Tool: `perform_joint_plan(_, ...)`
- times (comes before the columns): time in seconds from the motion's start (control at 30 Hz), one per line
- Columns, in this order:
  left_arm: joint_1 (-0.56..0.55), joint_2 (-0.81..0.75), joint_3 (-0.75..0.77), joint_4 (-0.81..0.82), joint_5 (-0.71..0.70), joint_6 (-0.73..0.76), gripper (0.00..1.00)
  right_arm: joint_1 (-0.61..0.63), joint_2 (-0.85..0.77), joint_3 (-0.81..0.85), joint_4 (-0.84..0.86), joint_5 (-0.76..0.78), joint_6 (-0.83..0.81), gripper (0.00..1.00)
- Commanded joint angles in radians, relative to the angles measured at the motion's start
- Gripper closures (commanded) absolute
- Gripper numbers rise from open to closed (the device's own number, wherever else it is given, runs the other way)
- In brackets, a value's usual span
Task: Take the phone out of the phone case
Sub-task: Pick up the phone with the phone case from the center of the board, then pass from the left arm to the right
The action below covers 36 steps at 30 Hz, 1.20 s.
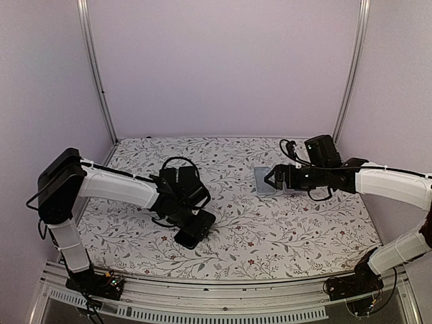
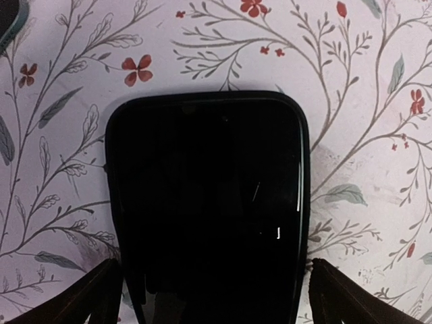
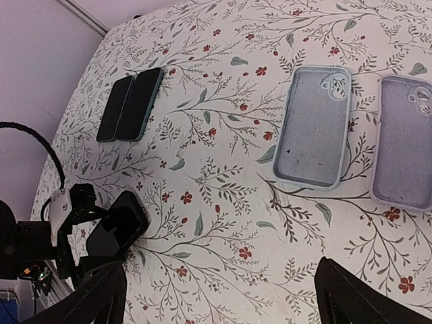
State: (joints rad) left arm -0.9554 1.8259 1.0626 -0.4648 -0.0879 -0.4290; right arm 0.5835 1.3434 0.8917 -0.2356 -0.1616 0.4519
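The phone [image 2: 206, 202] is black with a glossy, dark screen. It lies face up and flat on the flowered surface [image 1: 270, 236], and the rounded rim of its black case [image 2: 202, 97] is still around it. The left claw [image 2: 212, 283] stands wide. The phone's middle lies between its fingers [image 2: 74, 304], and the far end reaches out ahead of them. The right claw [image 3: 221, 264] is also spread wide, with nothing in it.

The left wrist view shows the screen's faint glints but little beyond the cloth. The right wrist view shows more: a pale blue case [image 3: 314, 128] and a lilac case [image 3: 405, 142] lie hollow side up, ahead of that claw and to its right. Two dark phones [image 3: 129, 106] lie side by side far ahead to its left. In the top view one grey case shows, at the right claw's tip, and part of the lilac case beneath the claw.
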Motion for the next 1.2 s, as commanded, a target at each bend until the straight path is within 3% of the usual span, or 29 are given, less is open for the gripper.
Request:
perform_joint_plan(0.0,-0.009,0.063,-0.005,-0.075,0.001,0.024,0.05,0.004,0.016,-0.028,0.048,-0.028,0.014,0.01)
perform_joint_plan(0.27,-0.011,0.109,0.043,-0.088,-0.009,0.057,0.28,0.004,0.029,-0.086,0.132,-0.120,0.052,0.01)
perform_joint_plan(0.43,-0.013,0.103,0.078,-0.080,-0.028,0.068,0.46,0.005,0.053,-0.158,0.287,-0.236,0.123,0.01)
perform_joint_plan(0.6,-0.013,0.095,0.113,-0.043,-0.029,0.074,0.50,0.006,0.100,-0.198,0.397,-0.313,0.202,0.01)
perform_joint_plan(1.17,-0.036,0.096,0.240,0.059,-0.004,0.064,0.52,0.066,0.340,-0.167,0.602,-0.422,0.314,0.06)
